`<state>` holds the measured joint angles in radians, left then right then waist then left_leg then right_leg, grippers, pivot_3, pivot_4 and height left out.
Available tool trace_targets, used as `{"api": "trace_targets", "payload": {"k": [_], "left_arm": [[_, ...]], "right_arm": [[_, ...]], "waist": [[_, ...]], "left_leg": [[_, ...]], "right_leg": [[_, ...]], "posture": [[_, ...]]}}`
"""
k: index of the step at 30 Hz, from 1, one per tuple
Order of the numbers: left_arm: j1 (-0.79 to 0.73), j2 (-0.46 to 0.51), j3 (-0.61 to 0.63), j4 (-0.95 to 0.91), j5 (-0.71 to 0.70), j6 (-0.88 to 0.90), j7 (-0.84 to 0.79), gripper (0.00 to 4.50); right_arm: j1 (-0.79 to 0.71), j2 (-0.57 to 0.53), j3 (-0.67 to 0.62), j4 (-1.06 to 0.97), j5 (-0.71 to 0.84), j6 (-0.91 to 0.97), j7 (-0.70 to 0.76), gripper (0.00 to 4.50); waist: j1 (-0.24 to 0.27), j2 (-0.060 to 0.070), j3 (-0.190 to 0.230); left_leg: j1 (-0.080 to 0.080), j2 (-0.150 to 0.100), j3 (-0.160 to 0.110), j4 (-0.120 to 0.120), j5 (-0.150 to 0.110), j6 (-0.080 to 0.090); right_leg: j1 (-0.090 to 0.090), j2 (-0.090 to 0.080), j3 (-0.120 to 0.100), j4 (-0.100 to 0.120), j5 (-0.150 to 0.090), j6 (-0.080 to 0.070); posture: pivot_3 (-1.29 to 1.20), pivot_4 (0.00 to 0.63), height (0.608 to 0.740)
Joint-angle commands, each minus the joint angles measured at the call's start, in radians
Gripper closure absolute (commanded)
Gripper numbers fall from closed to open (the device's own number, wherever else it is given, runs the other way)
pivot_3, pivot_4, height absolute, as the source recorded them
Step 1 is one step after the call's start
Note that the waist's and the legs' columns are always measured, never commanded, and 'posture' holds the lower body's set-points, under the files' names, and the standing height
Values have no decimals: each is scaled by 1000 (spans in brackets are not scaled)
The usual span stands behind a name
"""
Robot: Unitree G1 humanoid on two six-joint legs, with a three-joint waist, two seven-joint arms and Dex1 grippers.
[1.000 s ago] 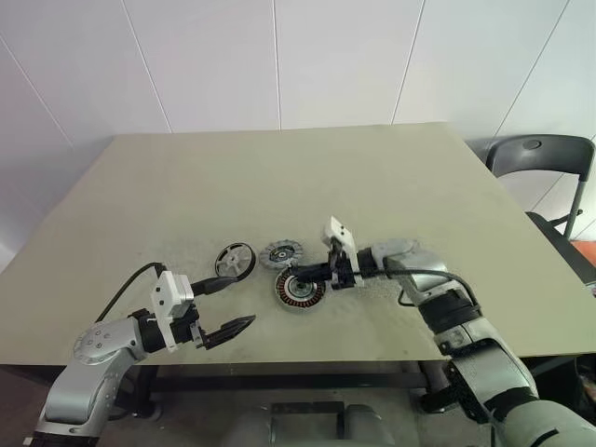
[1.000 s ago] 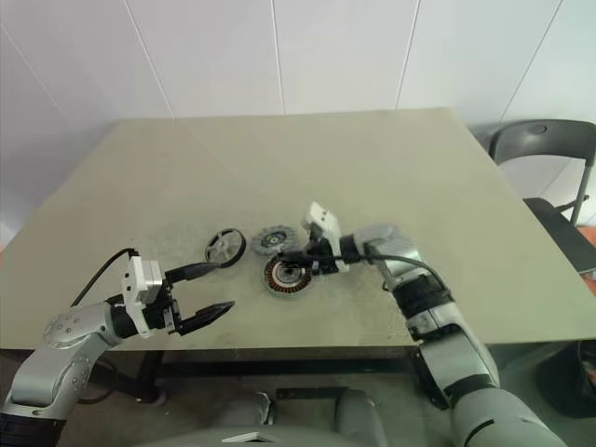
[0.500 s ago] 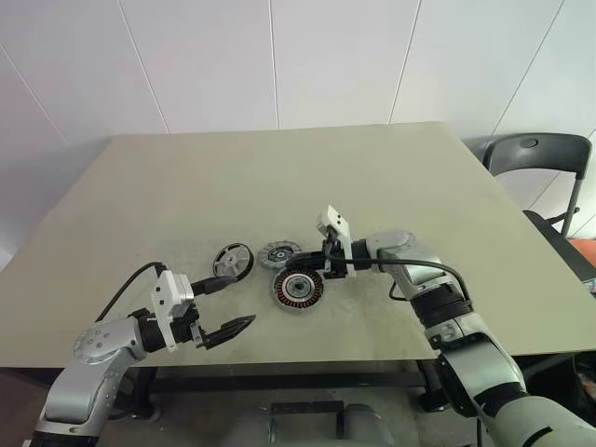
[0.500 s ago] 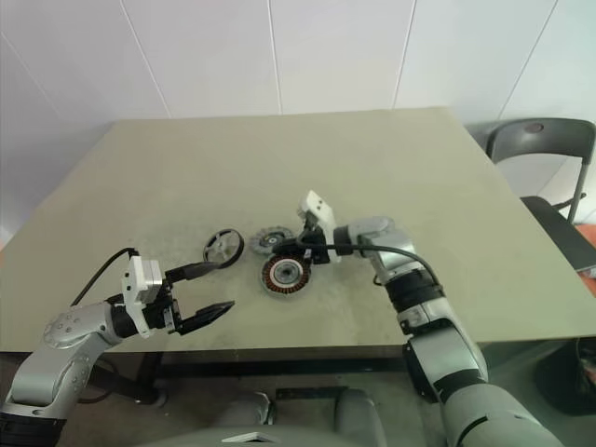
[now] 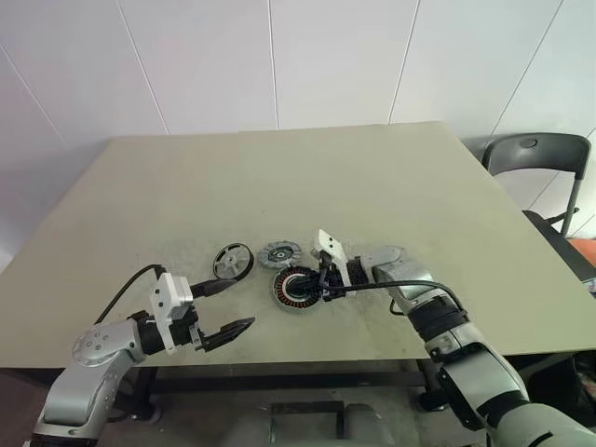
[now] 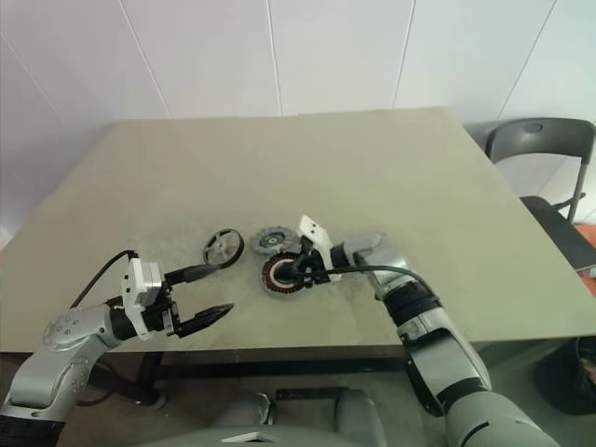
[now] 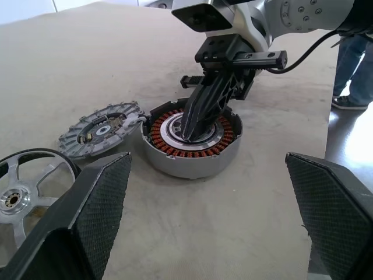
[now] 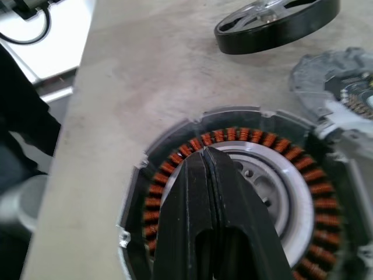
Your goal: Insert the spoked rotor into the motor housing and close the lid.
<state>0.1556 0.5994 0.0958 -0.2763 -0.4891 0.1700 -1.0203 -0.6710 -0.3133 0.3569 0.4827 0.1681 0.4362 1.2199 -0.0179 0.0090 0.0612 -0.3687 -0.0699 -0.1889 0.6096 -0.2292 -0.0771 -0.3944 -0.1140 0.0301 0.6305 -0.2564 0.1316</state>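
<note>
The right gripper [image 5: 313, 284] has its black jaws pressed together, holding nothing, their joined tips lying over the silver centre of the motor housing [image 7: 192, 143], a round, dark, shallow body with a ring of copper-coloured windings that sits on the beige desk [image 5: 391, 186]; whether the tips touch the metal cannot be told. Just beyond those tips, close beside the housing's rim, lies the lid [image 7: 102, 128], a flat grey metal disc with radial ribs around a central hole (flat on the desk, not on the housing). Farther along the same line rests the spoked rotor [image 5: 233, 262], a dark-rimmed wheel with silvery spokes and a small hub, near the lid but apart from it. The left gripper [image 5: 231, 328] hovers near the desk's front edge with its jaws spread wide and empty, pointing toward the housing, the rotor standing nearest to them.
</note>
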Motion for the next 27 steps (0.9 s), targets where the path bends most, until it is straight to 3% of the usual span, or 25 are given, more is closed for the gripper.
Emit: {"api": "trace_targets", "payload": {"k": [1,7,19,23,27], "left_arm": [[-5,16,28,-22,-12,-7,1,0],[-9,19,31,-18,-14,-7,2,0],[-4,11,48,-3,-14,-8,17,0],[0,-6,88,4,-48,17,56,0],[-28,-36,143,36,-4,97,243,0]], "right_arm": [[-27,25,-54,32,22,17,-29,4483],[-78,53,-167,-21,124,93,-30,4483],[-69,7,-135,-95,107,91,7,4483],[-54,-33,-105,-144,83,78,20,4483],[-53,-98,-109,-229,112,133,63,4318]], "waist": [[0,0,0],[0,0,0],[0,0,0],[1,0,0],[3,0,0]], "left_leg": [[0,0,0,1,0,0],[-3,0,0,0,0,0],[-3,0,0,-2,0,0],[-4,0,0,-2,0,0],[-4,0,0,-2,0,0]], "right_leg": [[0,0,0,0,0,0],[-3,0,0,0,0,0],[-4,0,0,0,0,0],[-5,0,0,0,0,0],[-5,0,0,0,0,0]], "posture": [[0,0,740],[0,0,740],[0,0,740],[0,0,740],[0,0,740]]}}
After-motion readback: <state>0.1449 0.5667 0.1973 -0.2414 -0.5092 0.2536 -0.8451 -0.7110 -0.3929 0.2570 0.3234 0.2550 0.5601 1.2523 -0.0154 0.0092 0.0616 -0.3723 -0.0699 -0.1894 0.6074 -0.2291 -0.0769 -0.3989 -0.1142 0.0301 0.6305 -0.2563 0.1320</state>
